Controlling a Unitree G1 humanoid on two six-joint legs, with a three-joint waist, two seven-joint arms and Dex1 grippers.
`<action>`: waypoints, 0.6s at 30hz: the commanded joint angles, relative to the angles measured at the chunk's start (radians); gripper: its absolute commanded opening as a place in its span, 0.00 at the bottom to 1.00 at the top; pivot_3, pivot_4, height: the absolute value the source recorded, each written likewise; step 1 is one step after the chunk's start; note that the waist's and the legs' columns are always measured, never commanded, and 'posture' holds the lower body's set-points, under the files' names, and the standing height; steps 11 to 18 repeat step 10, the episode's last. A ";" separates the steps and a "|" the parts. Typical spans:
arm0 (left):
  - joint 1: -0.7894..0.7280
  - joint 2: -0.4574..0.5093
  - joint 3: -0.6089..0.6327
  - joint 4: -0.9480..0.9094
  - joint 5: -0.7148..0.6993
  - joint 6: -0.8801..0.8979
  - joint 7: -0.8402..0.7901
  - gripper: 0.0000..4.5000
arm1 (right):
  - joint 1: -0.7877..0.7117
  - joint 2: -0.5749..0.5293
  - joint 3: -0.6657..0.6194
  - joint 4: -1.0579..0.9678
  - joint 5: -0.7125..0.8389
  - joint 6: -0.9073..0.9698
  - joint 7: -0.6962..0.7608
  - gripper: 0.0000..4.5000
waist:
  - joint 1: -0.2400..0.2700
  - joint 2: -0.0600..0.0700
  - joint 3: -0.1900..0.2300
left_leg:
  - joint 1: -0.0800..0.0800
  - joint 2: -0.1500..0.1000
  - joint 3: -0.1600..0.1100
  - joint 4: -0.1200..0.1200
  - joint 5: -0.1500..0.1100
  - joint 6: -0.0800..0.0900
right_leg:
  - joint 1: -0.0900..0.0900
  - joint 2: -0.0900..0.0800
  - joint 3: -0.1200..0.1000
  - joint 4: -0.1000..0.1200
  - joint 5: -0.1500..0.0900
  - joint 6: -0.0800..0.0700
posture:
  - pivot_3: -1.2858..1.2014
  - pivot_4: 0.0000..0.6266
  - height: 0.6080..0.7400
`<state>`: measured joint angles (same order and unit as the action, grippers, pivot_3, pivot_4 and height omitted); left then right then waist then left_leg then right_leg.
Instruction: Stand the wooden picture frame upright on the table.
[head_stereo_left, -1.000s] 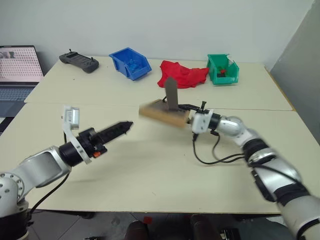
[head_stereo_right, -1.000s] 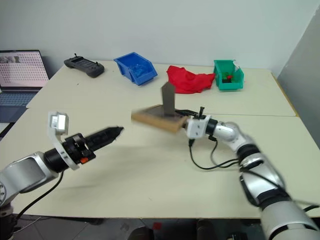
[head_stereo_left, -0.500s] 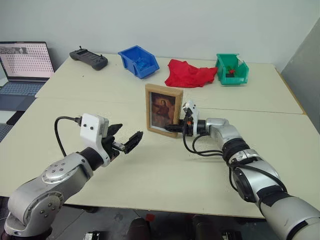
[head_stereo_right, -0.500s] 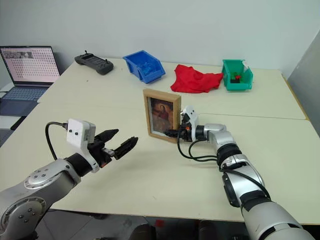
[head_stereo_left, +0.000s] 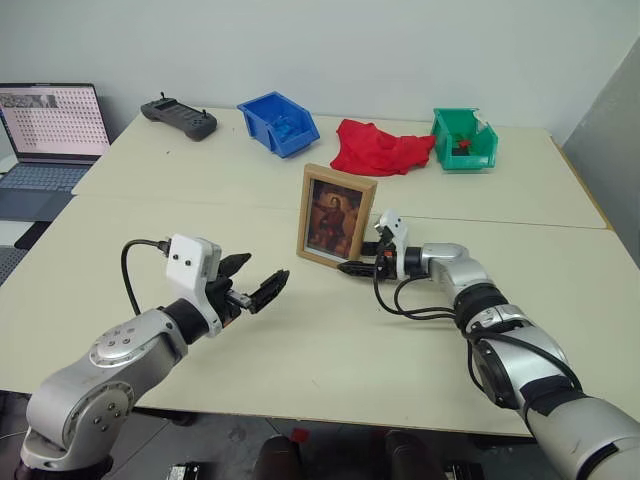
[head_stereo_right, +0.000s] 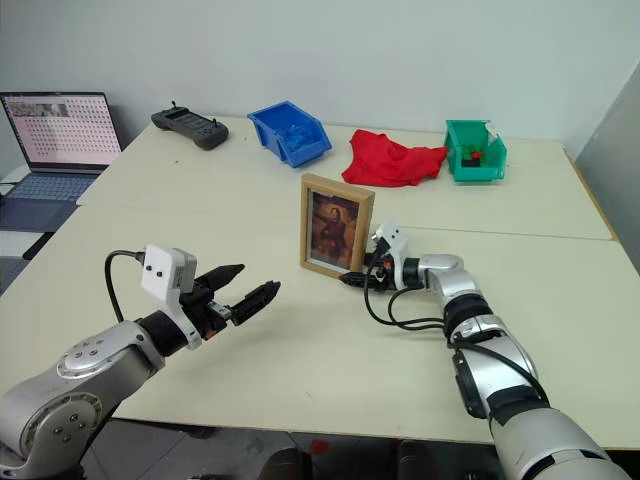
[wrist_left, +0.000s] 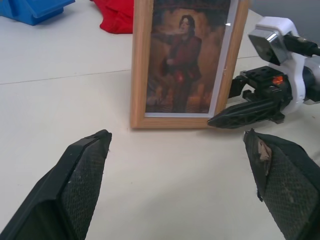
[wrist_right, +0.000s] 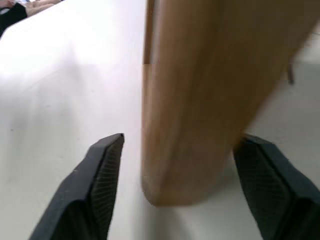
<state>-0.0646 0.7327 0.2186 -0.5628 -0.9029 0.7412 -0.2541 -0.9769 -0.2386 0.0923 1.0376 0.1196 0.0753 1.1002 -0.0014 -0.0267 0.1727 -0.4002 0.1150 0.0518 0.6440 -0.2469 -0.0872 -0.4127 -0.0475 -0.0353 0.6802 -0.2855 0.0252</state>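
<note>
frame back, easel stand: hidden behind wooden picture frame (head_stereo_left: 337, 217) | laptop (head_stereo_left: 48, 135): cut by edge | green bin (head_stereo_left: 463, 139) contents: too small

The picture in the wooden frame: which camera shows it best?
The left wrist view: the wooden picture frame faces it close up, so the reddish portrait is plain. Both eye views show the whole frame standing on the table, but small. The right wrist view shows just its wooden edge between that gripper's fingers, no portrait.

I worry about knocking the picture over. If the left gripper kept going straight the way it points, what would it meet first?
Most likely the wooden picture frame: the left gripper, jaws open, looks straight at its front. The right gripper at the frame's lower corner lies close beside that line. Depth is hard to judge.
</note>
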 joint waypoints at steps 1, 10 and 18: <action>-0.047 0.081 0.086 0.093 -0.002 0.026 -0.102 1.00 | 0.106 -0.138 -0.003 -0.251 -0.027 0.000 0.021 0.99 | 0.004 0.000 0.000 | 0.000 0.000 0.000 0.000 0.000 0.000 | 0.000 0.000 0.000 0.000 0.000 0.000 | 0.52 0.24 1.00; -0.144 0.304 0.191 0.379 -0.025 0.106 -0.435 1.00 | 0.280 -0.363 -0.069 -1.043 0.272 0.565 0.094 0.99 | -0.017 0.001 0.002 | 0.001 0.003 0.000 -0.001 0.000 0.000 | -0.003 0.004 0.001 0.002 0.000 -0.001 | 0.52 0.24 1.00; -0.144 0.304 0.191 0.379 -0.025 0.106 -0.435 1.00 | 0.280 -0.363 -0.069 -1.043 0.272 0.565 0.094 0.99 | -0.017 0.001 0.002 | 0.001 0.003 0.000 -0.001 0.000 0.000 | -0.003 0.004 0.001 0.002 0.000 -0.001 | 0.52 0.24 1.00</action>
